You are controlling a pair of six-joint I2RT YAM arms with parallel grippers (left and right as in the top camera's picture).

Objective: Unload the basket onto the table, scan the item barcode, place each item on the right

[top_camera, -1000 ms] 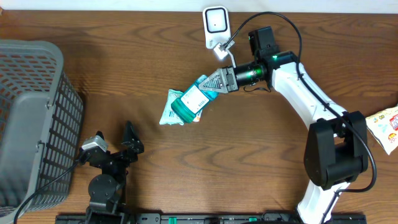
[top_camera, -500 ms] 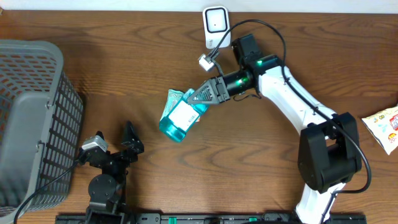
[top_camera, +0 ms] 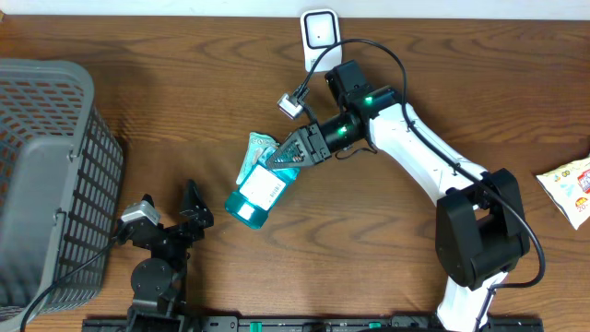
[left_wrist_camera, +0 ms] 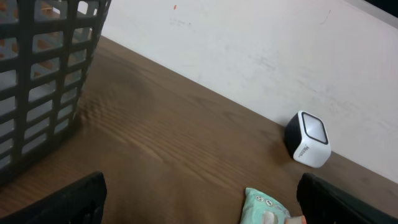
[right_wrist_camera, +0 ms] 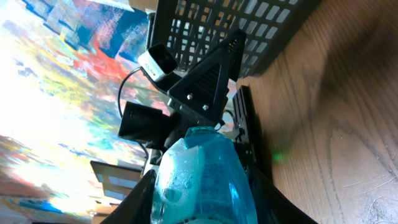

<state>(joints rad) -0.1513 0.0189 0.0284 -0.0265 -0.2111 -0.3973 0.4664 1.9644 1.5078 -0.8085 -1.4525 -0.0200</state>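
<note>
Well, the wooden counter (top_camera: 138, 37) takes up everything, with a grey mesh basket (top_camera: 37, 175) at its left end. The white right arm (top_camera: 415, 152) reaches in across the middle, and its right tool (top_camera: 288, 155) is clamped on the neck end of a teal bottle (top_camera: 258, 192). The bottle looks lifted off the counter, passing over a green packet (top_camera: 251, 148) lying beneath it.

The bottle's long axis runs from the tool down toward the near edge and the left arm, base leading. Its white label faces up towards the overhead camera. The small white scanner (top_camera: 319, 32) stands at the far edge, behind the tool, so the bottle points away from it.

To my eye the scan calls for swinging the bottle back and turning the label to that window. The right arm already has it and is much the nearer.

The left tool (top_camera: 171, 214) sits parked near the front with fingers spread wide and nothing in them. A snack bag (top_camera: 572, 189) lies at the far right.
</note>
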